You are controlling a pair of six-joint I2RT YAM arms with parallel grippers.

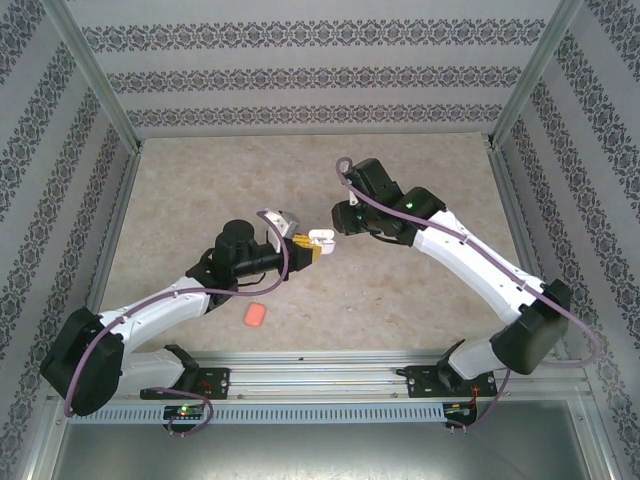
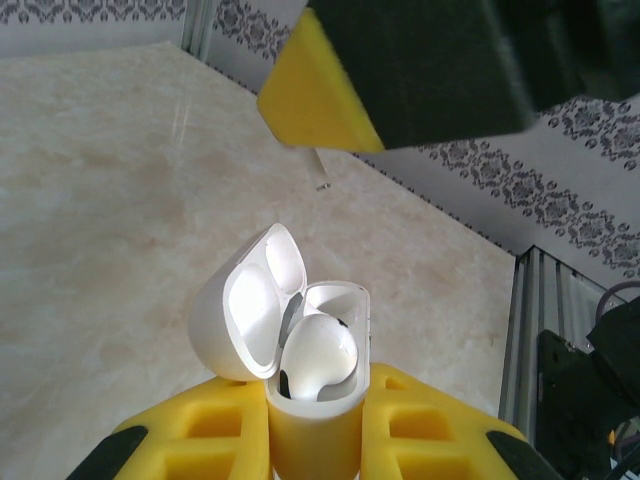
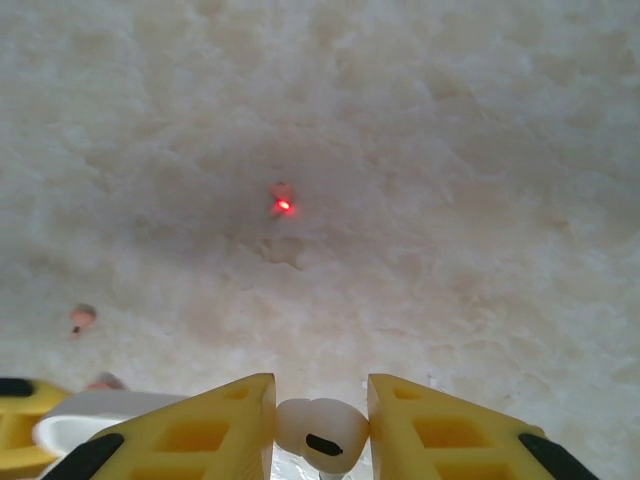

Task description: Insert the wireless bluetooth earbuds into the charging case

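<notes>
Left wrist: earbud (image 2: 318, 358) inside open charging case (image 2: 245, 312)

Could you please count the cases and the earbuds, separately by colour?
White case: 1
Salmon case: 1
White earbuds: 2
Salmon earbuds: 2 clear; another pink bit is partly hidden
Total: 6 clear

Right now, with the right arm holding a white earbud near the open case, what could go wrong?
The right fingers pinch the white earbud by its small rounded body, so it could slip or twist on contact.
The white case in the left fingers has a seated earbud standing high; the incoming one might knock it or catch the open lid.
Both sets of fingers sit close and could bump.
</notes>
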